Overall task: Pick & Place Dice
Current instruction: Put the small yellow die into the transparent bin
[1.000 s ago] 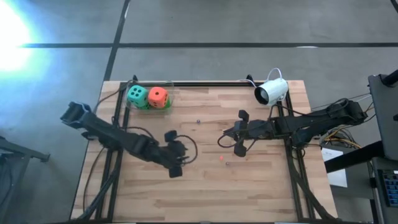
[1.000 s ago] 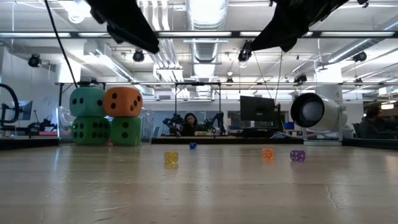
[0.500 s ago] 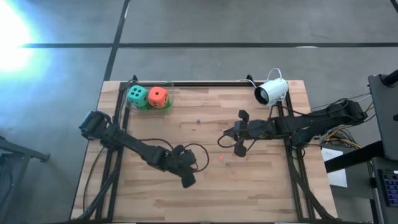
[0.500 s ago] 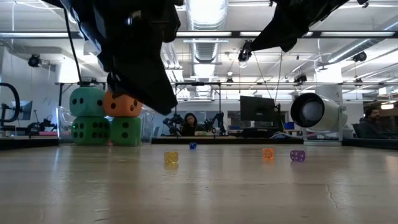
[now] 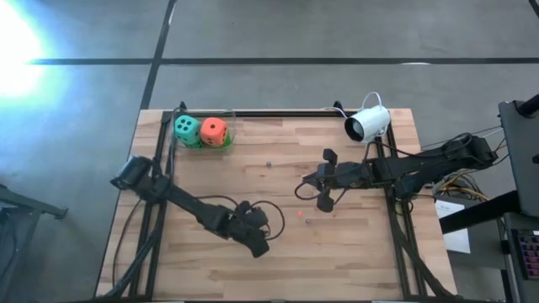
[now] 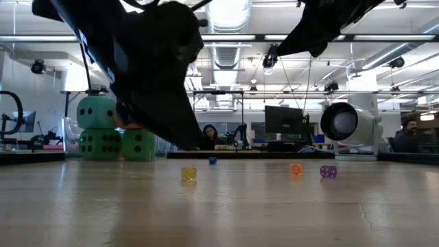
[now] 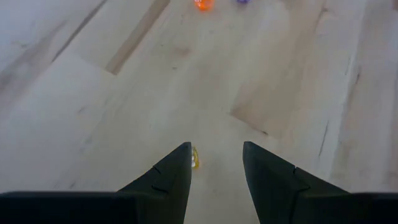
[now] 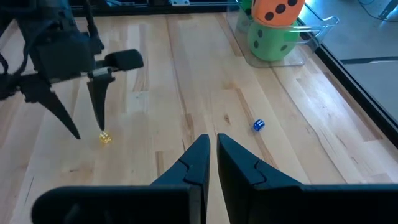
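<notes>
Four big soft dice sit stacked in a clear tray at the table's far left corner: teal die (image 5: 185,129) and orange-red die (image 5: 214,130) rest on two green dice (image 6: 99,144) (image 6: 140,145). My left gripper (image 7: 214,155) is open, pointing down near the table's near middle (image 5: 259,244), over a tiny yellow die (image 7: 194,158) (image 8: 105,138) that lies by one fingertip. My right gripper (image 8: 211,144) hovers right of centre (image 5: 303,187), fingers nearly together, holding nothing. My left gripper comes at the tiny yellow die (image 7: 194,158) from above, pointing down. The die lies on the table against the inner edge of one finger (image 7: 177,168). I cannot tell whether that finger touches it.
Other tiny dice lie on the wood: blue (image 8: 258,126), orange (image 6: 295,169), purple (image 6: 328,171). A white camera (image 5: 368,124) stands at the far right corner. Black rails run along the table's far edge and sides. Bare wood spreads between the arms.
My left arm has swung toward the table's near right and come down, bringing its open gripper over the tiny yellow die. In the low view it now covers the orange-red die. My right arm has kept still.
</notes>
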